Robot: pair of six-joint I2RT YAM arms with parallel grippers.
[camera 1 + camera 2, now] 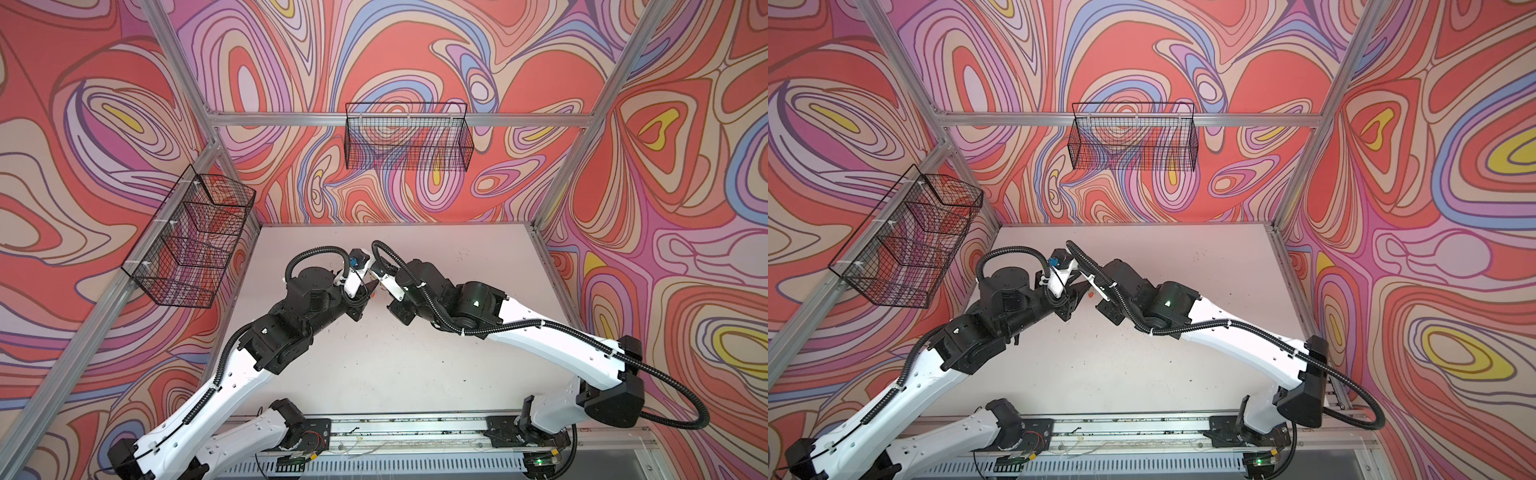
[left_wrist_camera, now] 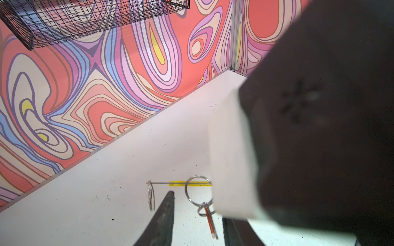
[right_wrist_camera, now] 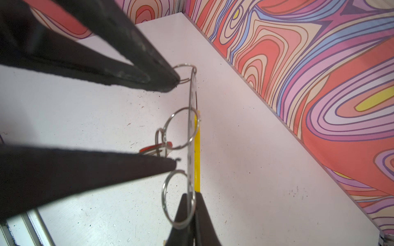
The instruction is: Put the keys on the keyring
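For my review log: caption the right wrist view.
Right end effector clamps the edge-on keyring; the open left end effector brackets the red-tagged key hanging from a split ring.

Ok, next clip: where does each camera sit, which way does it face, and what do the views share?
Both top views: above the arm bases, looking down over the white table; left arm and right arm meet mid-table.
Left wrist: on the left arm, facing the edge-on keyring and hanging red-tagged key past the open left gripper; right arm blurred alongside.
Right wrist: looks along the right gripper, shut on the keyring; left gripper's fingers visible.
Shared: both wrist views show keyring and red-tagged key.
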